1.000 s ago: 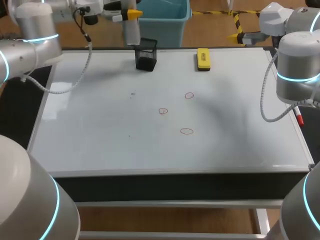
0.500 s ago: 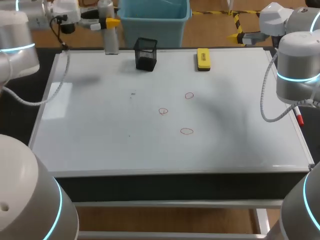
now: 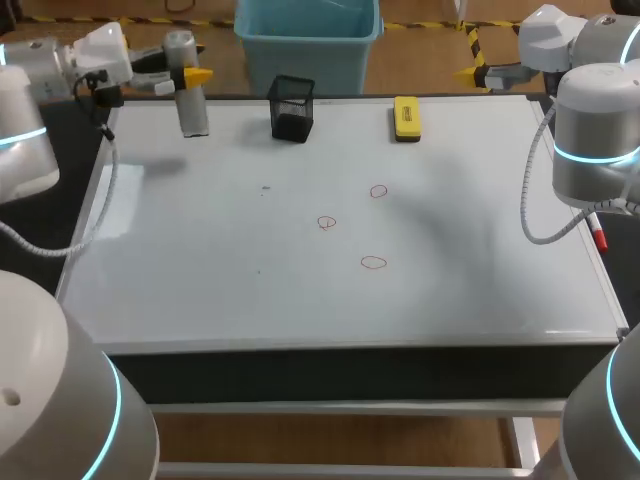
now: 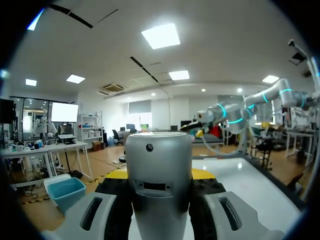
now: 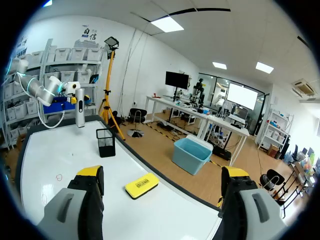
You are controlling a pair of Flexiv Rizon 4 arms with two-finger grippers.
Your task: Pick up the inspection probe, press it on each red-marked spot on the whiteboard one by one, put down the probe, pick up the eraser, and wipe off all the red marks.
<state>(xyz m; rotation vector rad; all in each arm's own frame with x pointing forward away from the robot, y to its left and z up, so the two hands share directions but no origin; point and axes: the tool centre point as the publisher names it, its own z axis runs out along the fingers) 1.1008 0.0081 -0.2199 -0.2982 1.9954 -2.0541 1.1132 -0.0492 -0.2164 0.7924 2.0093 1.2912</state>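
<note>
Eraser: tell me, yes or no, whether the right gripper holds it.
No, the eraser lies on the whiteboard near its far edge, while the right gripper stands open and empty.

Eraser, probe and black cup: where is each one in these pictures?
eraser (image 3: 406, 117), head view, middle of its yellow top.
probe (image 3: 193, 112), head view, lower part of its grey body.
black cup (image 3: 291, 122), head view, its front wall.

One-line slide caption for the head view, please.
Left gripper holds the probe upright over the whiteboard; three red marks unwiped, eraser at far edge.
</note>
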